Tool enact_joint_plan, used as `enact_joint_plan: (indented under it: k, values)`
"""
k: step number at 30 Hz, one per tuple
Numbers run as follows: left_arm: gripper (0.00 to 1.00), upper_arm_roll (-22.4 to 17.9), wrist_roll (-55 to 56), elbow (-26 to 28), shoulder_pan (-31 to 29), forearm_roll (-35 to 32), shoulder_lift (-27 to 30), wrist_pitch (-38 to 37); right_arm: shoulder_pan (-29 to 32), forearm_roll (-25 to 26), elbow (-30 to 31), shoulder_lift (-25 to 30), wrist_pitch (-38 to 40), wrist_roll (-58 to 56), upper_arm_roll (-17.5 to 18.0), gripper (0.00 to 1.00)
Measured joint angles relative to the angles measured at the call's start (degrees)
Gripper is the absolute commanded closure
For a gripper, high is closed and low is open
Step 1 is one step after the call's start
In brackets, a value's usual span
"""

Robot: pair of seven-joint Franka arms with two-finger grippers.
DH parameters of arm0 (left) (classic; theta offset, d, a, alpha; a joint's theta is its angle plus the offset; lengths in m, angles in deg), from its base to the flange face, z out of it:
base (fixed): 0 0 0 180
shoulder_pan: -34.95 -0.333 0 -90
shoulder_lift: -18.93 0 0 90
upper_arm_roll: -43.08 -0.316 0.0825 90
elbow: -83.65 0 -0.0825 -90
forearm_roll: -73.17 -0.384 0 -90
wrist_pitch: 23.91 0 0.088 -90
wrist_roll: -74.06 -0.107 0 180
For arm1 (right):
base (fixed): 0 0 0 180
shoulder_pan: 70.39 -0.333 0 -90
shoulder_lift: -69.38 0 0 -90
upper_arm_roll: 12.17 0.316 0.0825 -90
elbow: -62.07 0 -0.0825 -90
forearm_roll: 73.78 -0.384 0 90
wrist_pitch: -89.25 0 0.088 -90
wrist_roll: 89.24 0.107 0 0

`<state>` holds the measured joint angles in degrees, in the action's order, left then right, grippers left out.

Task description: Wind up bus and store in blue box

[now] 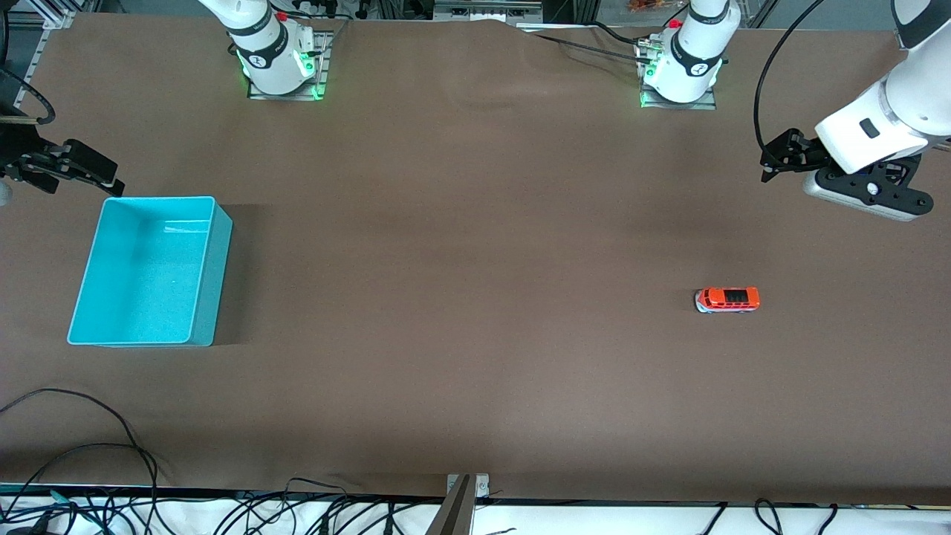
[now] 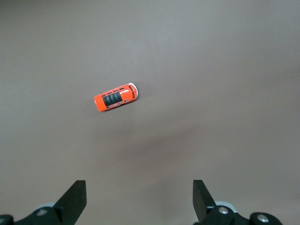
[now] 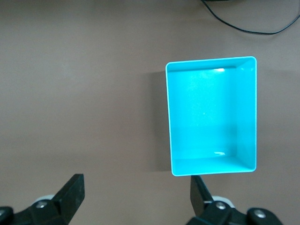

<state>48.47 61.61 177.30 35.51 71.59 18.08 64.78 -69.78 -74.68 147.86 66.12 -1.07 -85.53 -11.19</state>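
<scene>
The bus (image 1: 728,299), a small orange-red toy with dark roof windows, stands on the brown table toward the left arm's end. My left gripper (image 1: 767,168) hangs open and empty above the table near that end. In the left wrist view the bus (image 2: 116,98) lies well ahead of the spread fingers of the left gripper (image 2: 139,197). The blue box (image 1: 212,282), turquoise and empty, sits toward the right arm's end. My right gripper (image 1: 111,178) hovers open just off the box's corner. The right wrist view shows the blue box (image 3: 211,112) from above, one corner close to the right gripper (image 3: 137,192).
The two arm bases (image 1: 278,59) (image 1: 680,67) stand along the table's edge farthest from the front camera. Loose black cables (image 1: 89,461) trail over the nearest edge, beside a small metal bracket (image 1: 466,487). A wide stretch of brown table lies between box and bus.
</scene>
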Motion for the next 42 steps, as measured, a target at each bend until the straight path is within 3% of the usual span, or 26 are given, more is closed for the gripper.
enact_joint_plan:
  k: [7,27,42]
  values:
    - [0.00,-0.1,-4.4,-0.6,-0.1,-0.1,-1.7,0.1,0.0,0.0,0.0,0.0,0.0,0.0,0.0,0.00]
    - [0.00,-0.6,-33.6,-1.8,-3.7,-0.2,-10.6,4.5,0.0,0.0,0.0,0.0,0.0,0.0,0.0,0.00]
    - [0.00,-0.7,-55.0,-0.5,-7.3,-0.2,-21.0,17.1,0.0,0.0,0.0,0.0,0.0,0.0,0.0,0.00]
